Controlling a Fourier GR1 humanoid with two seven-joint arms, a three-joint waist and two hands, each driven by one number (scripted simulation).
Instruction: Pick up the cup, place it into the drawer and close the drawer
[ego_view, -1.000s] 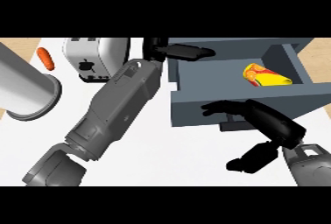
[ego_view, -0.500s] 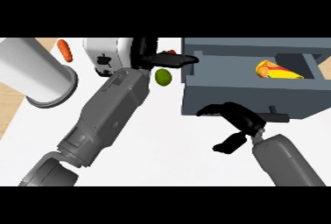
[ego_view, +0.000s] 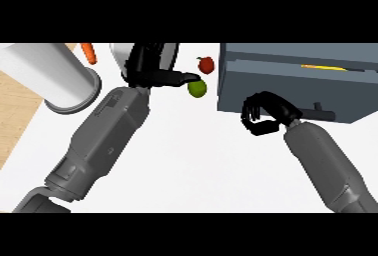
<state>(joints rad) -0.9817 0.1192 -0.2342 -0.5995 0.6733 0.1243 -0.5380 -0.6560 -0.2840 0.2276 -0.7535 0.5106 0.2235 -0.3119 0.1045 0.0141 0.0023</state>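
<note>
Yellow cup (ego_view: 325, 66) inside grey drawer (ego_view: 295, 80), beyond curled right hand (ego_view: 260, 114).

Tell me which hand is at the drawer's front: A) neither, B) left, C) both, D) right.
D: the right hand sits curled at the drawer front's lower corner, while the left hand is off to the side near the green fruit.
</note>
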